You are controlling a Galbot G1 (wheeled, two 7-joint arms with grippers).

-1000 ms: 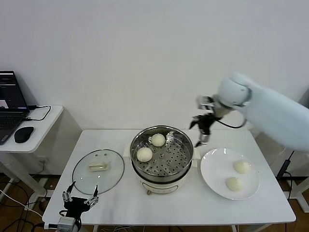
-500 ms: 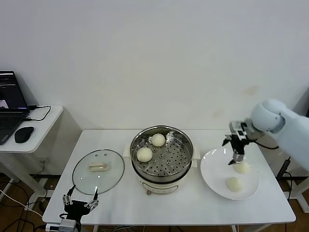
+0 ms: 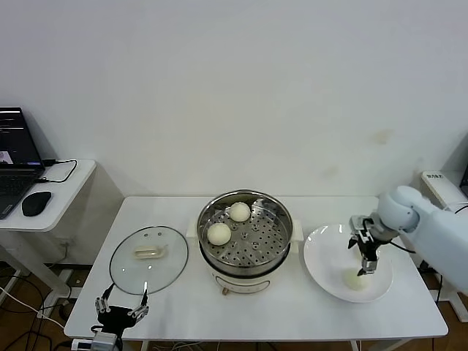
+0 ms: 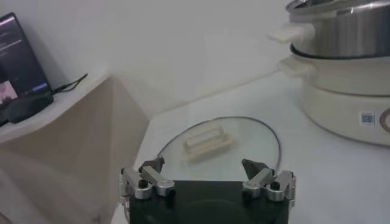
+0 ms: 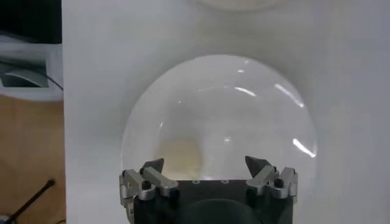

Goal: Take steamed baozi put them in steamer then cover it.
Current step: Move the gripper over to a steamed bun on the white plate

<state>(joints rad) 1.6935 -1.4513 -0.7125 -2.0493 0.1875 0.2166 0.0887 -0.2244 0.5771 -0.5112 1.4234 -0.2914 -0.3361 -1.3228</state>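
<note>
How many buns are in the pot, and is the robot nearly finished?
Two buns already sit in the steamer. The right pincer, open, hangs over the white plate beside a bun; the other bun there is hidden behind it. The glass lid lies on the table, by the open left pincer. About halfway.

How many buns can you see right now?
3: two cream-white round buns in the shiny steel steamer, one on the flat white plate; the right tool may hide another.

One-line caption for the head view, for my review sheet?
Right gripper, fingers open, descends over white plate toward a cream-white bun; two buns sit in the steel steamer; round glass lid lies beside; left gripper idle.
</note>
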